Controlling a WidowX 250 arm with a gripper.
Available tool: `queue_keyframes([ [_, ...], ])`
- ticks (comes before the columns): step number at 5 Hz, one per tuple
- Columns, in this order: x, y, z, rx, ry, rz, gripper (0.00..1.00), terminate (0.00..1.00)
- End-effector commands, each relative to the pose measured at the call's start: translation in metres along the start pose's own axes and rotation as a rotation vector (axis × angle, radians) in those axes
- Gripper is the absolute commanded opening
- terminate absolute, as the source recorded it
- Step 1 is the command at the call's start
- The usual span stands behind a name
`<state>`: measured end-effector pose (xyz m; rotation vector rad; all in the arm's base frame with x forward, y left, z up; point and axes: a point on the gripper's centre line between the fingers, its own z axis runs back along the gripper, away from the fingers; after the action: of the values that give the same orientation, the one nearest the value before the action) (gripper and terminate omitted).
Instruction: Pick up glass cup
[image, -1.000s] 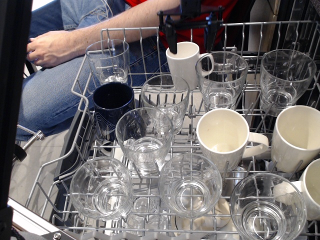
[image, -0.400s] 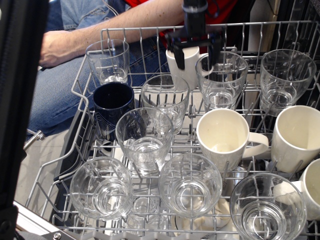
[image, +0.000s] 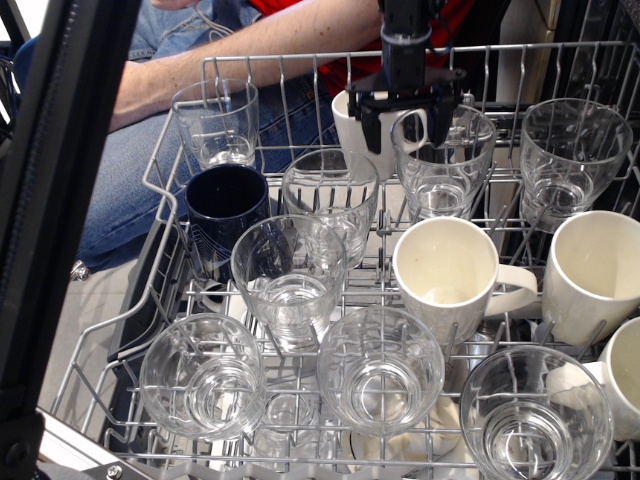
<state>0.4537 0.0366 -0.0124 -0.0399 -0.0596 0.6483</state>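
Several clear glass cups stand upright in a wire dish rack (image: 170, 150). The glass cup (image: 440, 175) nearest my gripper is in the back row, right of a white mug (image: 352, 128) with a handle. My gripper (image: 406, 135) hangs from above, open and empty. Its left finger (image: 368, 128) is in front of the white mug. Its right finger (image: 443, 122) is over the glass cup's rim. Other glass cups stand at the back left (image: 216, 125), in the middle (image: 330, 200) and at the back right (image: 573, 150).
A dark blue mug (image: 226, 208) stands at the left. White mugs stand at the right (image: 450, 272) (image: 598, 270). More glasses fill the front row (image: 203, 375) (image: 381, 368) (image: 535, 415). A person's arm (image: 250, 50) lies behind the rack. A black bar (image: 60, 200) crosses the left foreground.
My gripper has moved right and down, from above the white mug to level with the rims of the mug and glass cup. The person's hand has drawn back out of view.
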Motion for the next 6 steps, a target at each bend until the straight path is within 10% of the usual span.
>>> queue_keyframes([
  [1, 0.011, -0.003, 0.011, -0.011, -0.067, 0.028, 1.0, 0.0],
  [2, 0.011, -0.005, 0.008, -0.002, -0.064, 0.049, 0.0, 0.0],
  [6, 0.014, -0.016, 0.048, -0.067, 0.001, -0.024, 0.0, 0.0],
])
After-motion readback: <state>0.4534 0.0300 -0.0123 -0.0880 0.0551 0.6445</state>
